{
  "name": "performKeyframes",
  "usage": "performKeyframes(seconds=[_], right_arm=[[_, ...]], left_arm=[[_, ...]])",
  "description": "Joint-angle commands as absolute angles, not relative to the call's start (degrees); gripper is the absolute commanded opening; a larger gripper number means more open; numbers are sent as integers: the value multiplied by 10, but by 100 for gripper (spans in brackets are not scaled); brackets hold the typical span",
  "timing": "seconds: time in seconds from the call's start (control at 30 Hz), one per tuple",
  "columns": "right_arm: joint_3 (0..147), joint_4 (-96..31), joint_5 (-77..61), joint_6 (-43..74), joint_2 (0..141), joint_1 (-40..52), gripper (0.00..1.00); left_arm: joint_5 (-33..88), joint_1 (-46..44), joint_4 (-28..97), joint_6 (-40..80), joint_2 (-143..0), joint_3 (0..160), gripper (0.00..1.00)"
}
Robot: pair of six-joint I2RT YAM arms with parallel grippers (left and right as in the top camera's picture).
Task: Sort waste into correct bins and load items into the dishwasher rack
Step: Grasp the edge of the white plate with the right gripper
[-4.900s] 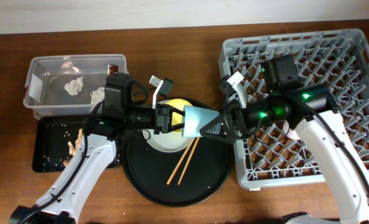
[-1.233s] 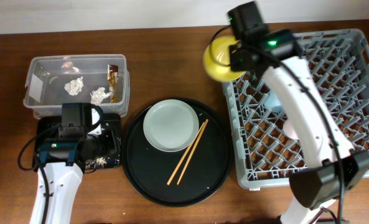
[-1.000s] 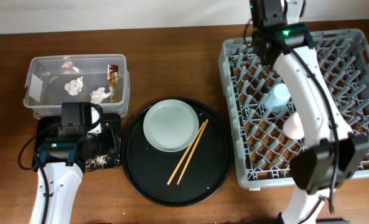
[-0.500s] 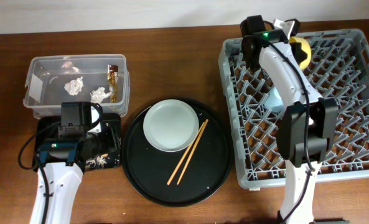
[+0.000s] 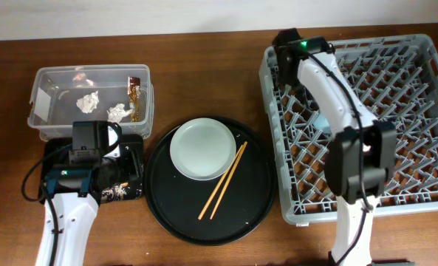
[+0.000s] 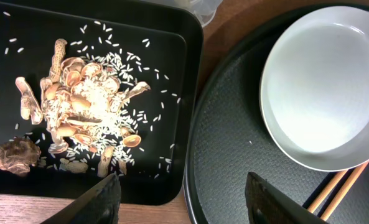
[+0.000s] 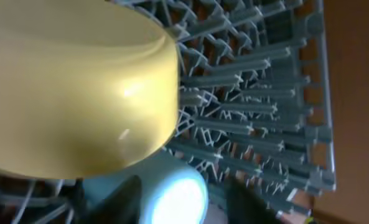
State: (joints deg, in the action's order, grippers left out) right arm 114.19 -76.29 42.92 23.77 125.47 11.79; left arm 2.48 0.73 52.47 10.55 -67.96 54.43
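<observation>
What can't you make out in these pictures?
- Right wrist view: blurred, so whether the right gripper grips the yellow bowl is unclear.
- Overhead: the right arm hides that bowl entirely.
- Left wrist view: the chopsticks are cut off by the bottom edge.
- Overhead: the food scraps are mostly covered by the left arm.

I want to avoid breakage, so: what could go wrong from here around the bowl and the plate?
1. The bowl looks tilted on the rack pegs, close to the cup; it could roll or bump the cup.
2. The open right jaws are near the bowl; pulling back might catch it.
3. The chopsticks lie close beside the plate; lifting the plate may shift them.
</observation>
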Motion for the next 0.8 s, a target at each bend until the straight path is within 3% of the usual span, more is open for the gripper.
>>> performKeyframes(seconds=[0.0, 0.03, 0.07, 0.17, 0.23, 0.37, 0.57, 0.77], right_arm=[[1147, -770, 355, 245, 1128, 120, 71], [1147, -775, 279, 233, 1084, 120, 87], [1147, -775, 244, 215, 1070, 120, 88], [1147, -787, -30, 116, 1025, 122, 91], [1144, -813, -113, 107, 1030, 133, 92], [1105, -812, -120, 108, 1060, 197, 92], [969, -672, -120, 133, 1127, 273, 92], [846, -469, -118, 158, 1179, 304, 79]], left_arm=[[17, 9, 523, 113, -674, 546, 63], [17, 9, 524, 113, -674, 546, 63], [17, 9, 524, 113, -674, 546, 64], [12, 9, 528, 113, -674, 546, 64], [-14, 9, 552, 133, -674, 546, 64], [-33, 9, 585, 142, -674, 546, 64], [-32, 9, 593, 142, -674, 546, 70], [-32, 9, 592, 142, -674, 546, 71]])
